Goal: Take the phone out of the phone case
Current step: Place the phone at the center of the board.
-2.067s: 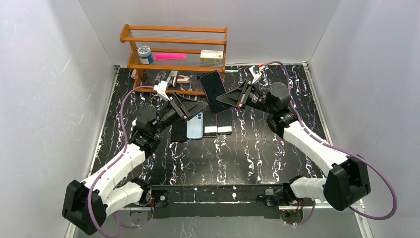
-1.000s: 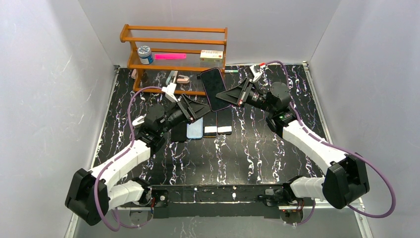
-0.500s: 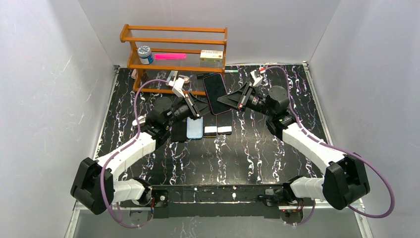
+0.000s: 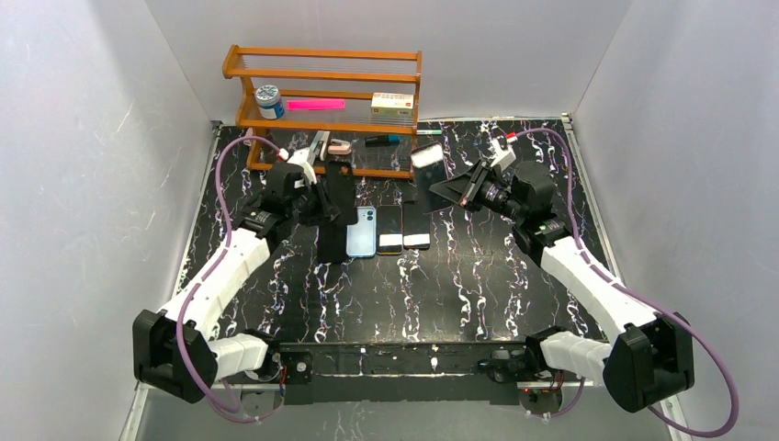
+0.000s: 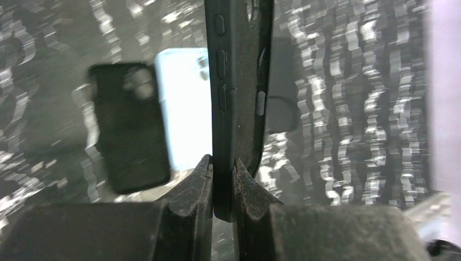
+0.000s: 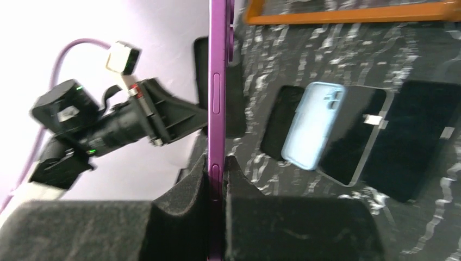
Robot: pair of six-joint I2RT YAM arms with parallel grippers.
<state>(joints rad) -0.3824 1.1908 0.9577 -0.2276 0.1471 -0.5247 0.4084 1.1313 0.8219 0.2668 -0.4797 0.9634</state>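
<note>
The phone (image 4: 429, 156) and the phone case (image 4: 339, 191) are no longer being held together as one dark slab at the upper middle of the top view. They are being carried apart, the case left of centre and the phone right of centre. The left gripper (image 5: 223, 169), which was being brought in with its jaws spread a second ago, is now being kept pinched tight on one side wall of the empty black case. The case's buttons and hollow are being shown edge-on in the left wrist view. The right gripper (image 6: 216, 166) is being kept clamped on the thin purple edge of the bare phone, as before. Both items are being held above the marbled table (image 4: 478, 266), over the row of spare handsets (image 4: 390, 230) — a light blue handset (image 4: 362, 230) among them — in front of the wooden rack (image 4: 321, 87). The separation is being judged as done — only the setting down of the two pieces is thought to be remaining.
</note>
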